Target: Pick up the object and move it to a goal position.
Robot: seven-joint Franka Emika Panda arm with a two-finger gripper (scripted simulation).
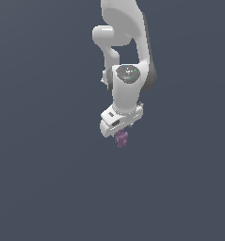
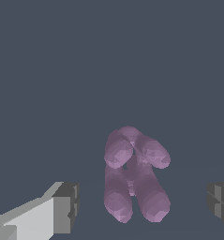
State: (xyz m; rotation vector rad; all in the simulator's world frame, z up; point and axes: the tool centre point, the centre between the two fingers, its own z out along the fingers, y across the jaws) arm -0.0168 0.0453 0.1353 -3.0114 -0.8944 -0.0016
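The object (image 2: 134,176) is a small matte purple-mauve lump of several rounded lobes. In the wrist view it lies on the plain grey surface between my two fingers. One dark finger pad (image 2: 66,206) and the other (image 2: 220,204) stand wide apart, with clear gaps to the object on both sides. My gripper (image 2: 144,204) is open and holds nothing. In the exterior view the object (image 1: 122,139) shows just below the white hand, and my gripper (image 1: 120,133) hangs straight down over it. Its fingertips are mostly hidden there.
The white arm (image 1: 128,56) comes down from the top of the exterior view. A uniform dark grey surface (image 1: 48,179) lies all around. No other objects show.
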